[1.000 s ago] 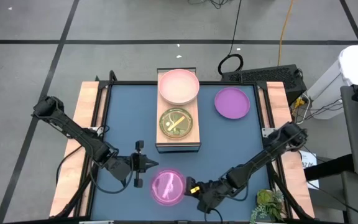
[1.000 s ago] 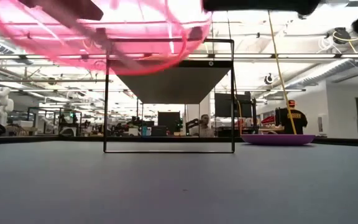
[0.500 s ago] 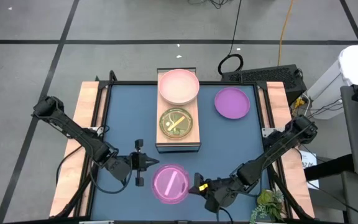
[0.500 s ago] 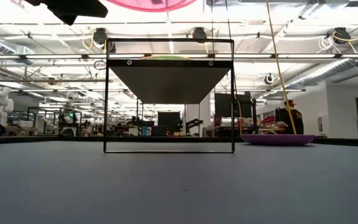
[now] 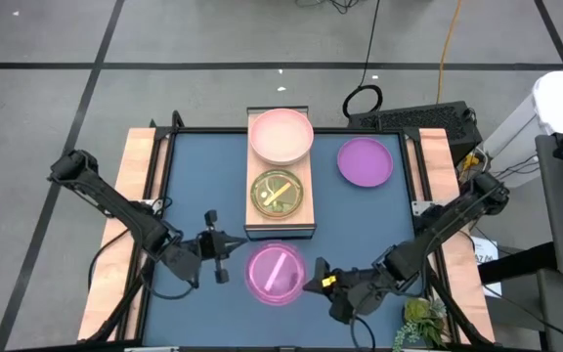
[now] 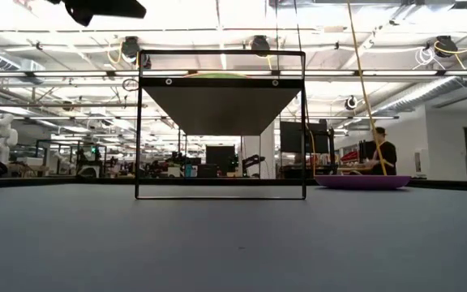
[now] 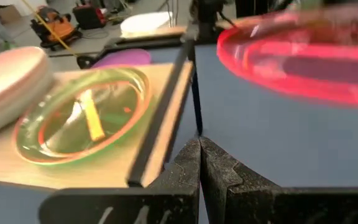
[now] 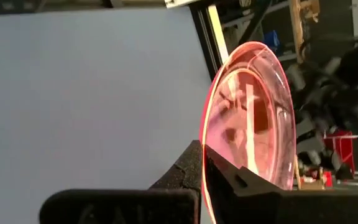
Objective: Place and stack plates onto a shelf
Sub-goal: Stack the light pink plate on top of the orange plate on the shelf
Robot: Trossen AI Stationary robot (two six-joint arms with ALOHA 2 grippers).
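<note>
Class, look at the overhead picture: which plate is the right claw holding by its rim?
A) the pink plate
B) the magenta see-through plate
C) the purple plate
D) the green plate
B: the right claw is shut on the rim of the magenta plate, held in front of the shelf; the green plate and pink plate sit on the shelf, and the purple plate lies on the table.
</note>
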